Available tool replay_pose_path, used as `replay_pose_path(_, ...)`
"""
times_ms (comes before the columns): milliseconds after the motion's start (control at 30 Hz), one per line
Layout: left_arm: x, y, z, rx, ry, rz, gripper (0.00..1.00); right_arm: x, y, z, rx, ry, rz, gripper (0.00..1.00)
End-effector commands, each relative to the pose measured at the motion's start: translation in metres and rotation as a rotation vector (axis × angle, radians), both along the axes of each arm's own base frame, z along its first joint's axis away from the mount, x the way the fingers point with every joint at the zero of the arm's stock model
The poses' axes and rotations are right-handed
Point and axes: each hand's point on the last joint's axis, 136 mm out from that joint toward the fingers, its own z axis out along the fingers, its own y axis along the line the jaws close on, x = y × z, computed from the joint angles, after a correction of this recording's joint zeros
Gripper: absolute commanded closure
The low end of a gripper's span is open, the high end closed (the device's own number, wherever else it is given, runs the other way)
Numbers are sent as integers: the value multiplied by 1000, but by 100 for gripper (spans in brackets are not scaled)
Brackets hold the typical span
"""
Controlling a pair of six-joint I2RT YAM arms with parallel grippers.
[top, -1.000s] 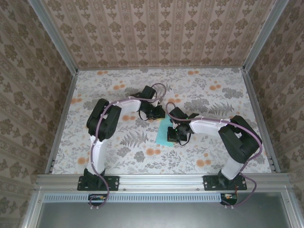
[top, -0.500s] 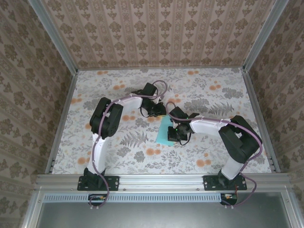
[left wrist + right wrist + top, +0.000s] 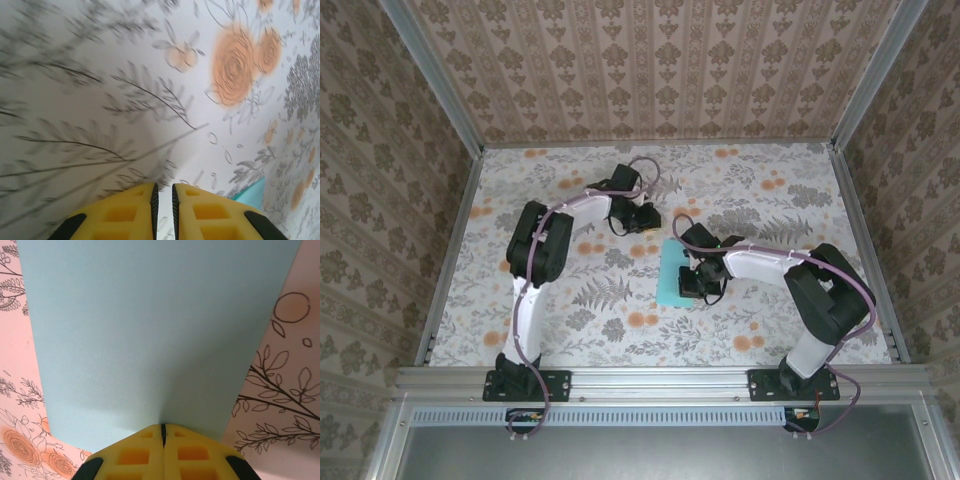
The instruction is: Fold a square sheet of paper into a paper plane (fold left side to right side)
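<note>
The sheet of paper [image 3: 668,275] was seen as a narrow light-turquoise rectangle lying flat near the middle of the floral tablecloth [image 3: 770,200], its long sides running away from the arms' bases; in the right wrist view the sheet [image 3: 150,330] was spread plain and unprinted ahead of the fingers, with a faint crease running up from the fingertips. The right gripper [image 3: 698,283] was placed over the sheet's right side; its yellow fingers [image 3: 135,455] were pressed together with no gap, and the tips of the gripper [image 3: 162,427] were set down on the paper's near edge; whether the paper was pinched between them could not be told. The left gripper [image 3: 645,218] was held further back and to the left, apart from the sheet; its jaws [image 3: 163,189] were parted by a narrow slit with nothing in it, over bare cloth, and a turquoise corner of the sheet [image 3: 251,193] was caught at the lower right.
</note>
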Motion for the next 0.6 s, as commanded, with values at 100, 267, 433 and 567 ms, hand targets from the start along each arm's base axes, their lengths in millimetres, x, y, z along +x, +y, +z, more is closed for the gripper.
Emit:
replay_pose_path(100,6,18,32,12,-91,17,81,-11,-28,-9,-112,32,54,93)
replay_pose_path(267,-17,27,56,-16,-103,11,81,14,-13,12,-12,-71,100,89)
replay_pose_path(433,-49,11,68,-80,-66,-27,80,32,-2,50,150,-209,66,69)
replay_pose_path(567,-68,-13,64,-121,-23,-64,80,49,-31,62,160,-279,-78,59)
